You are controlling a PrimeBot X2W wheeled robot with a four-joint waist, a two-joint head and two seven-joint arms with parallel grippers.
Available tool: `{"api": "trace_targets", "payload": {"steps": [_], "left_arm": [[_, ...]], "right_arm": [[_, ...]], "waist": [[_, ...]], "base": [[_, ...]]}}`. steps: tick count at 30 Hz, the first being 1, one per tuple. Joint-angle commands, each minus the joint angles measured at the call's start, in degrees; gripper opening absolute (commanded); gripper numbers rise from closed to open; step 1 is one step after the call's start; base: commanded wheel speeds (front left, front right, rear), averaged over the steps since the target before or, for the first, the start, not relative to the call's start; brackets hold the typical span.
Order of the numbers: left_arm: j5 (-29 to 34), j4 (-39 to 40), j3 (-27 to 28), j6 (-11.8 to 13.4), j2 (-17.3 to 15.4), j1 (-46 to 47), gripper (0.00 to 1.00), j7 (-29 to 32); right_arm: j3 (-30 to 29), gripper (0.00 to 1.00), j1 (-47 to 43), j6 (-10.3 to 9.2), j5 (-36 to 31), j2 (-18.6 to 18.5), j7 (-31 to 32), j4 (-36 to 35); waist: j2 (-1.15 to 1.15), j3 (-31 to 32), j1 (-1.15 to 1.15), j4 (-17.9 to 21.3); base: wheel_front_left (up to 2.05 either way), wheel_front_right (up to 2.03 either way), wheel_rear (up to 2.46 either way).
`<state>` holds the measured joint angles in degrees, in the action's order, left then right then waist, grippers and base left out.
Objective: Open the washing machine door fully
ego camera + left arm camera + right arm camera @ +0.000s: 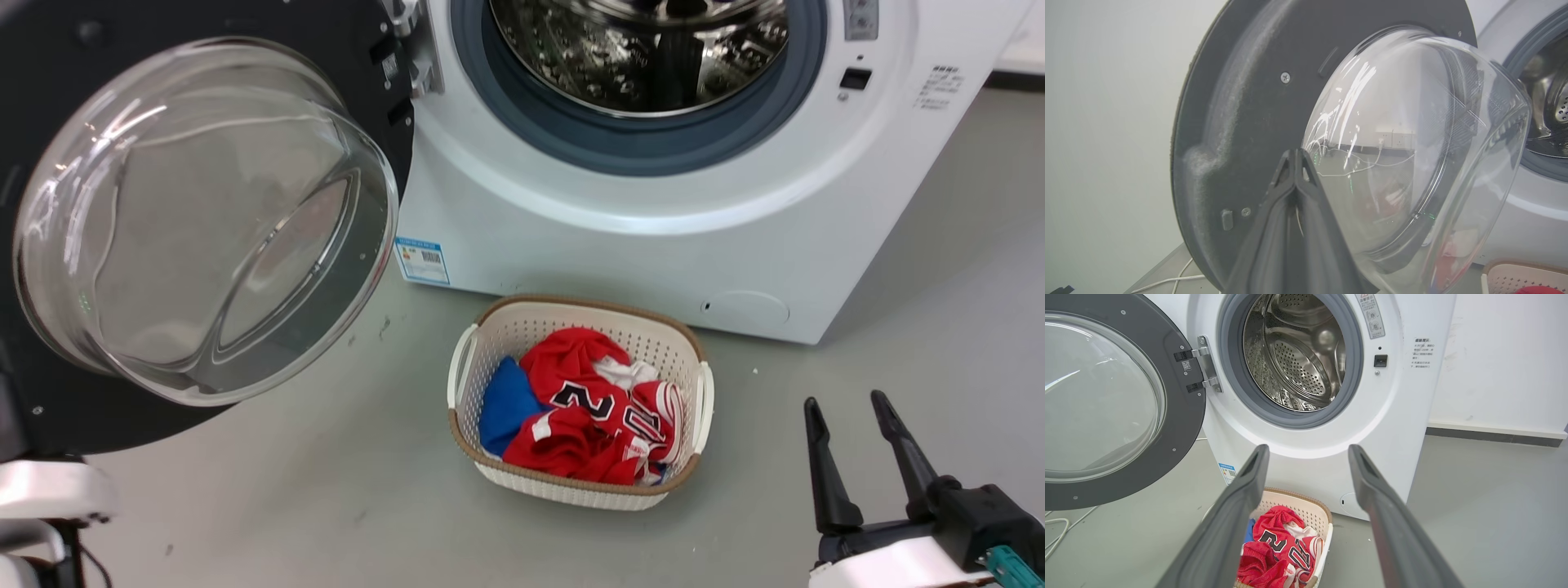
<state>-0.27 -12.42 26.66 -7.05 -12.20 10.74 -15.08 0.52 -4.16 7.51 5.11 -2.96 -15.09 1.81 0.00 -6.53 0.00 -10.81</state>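
- The washing machine door (204, 220) is a big round black disc with a bulging clear glass bowl at its centre. It stands swung wide to the left of the opening, hung on a metal hinge (1206, 363).
- Its inner face (1241, 122) is matt dark plastic, dusted pale grey and dotted with screws.
- The washing machine (571, 245) is smooth white. A grey rubber ring (637, 147) runs round the shiny steel drum (1298, 363), which is punched with small holes.
- The left gripper (1295, 157) has its dark fingers pressed together, with the tips in front of the door's inner face. Whether they touch it cannot be told.
- The right gripper (843, 402) is spread wide and holds nothing, high over the grey floor (326, 490).
- A white perforated basket (490, 327) with a brown woven rim sits on the floor just in front of the machine.
- In it lie a crumpled red jersey (588, 408) with black numbers and a blue cloth (506, 404).
- A white cable (1057, 531) lies on the floor beneath the door.
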Motion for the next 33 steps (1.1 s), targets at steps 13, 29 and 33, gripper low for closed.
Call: {"api": "trace_targets", "payload": {"steps": [13, 29, 33], "left_arm": [[3.15, 12.16, -12.35, -0.1, 6.51, -9.85, 0.0, -0.13], [-0.01, 10.4, -23.31, -0.1, 8.51, -12.98, 0.0, -0.13], [-0.99, 9.17, -24.81, 0.21, 8.83, -13.98, 0.86, -0.13]], "right_arm": [[-1.97, 1.0, -3.31, -0.03, 0.29, 0.17, -0.09, -3.08], [-3.73, 1.0, -4.62, -0.02, 1.07, 0.16, -0.09, -4.17], [-3.79, 1.0, -5.01, -0.02, 1.53, 0.16, -0.09, -3.97]], "waist": [[0.0, 6.12, 0.0, 2.8], [0.0, 6.68, 0.0, 8.99], [0.0, 6.64, 0.0, 10.38]], "base": [[0.0, 0.0, 0.0], [0.0, 0.0, 0.0], [0.0, 0.0, 0.0]]}}
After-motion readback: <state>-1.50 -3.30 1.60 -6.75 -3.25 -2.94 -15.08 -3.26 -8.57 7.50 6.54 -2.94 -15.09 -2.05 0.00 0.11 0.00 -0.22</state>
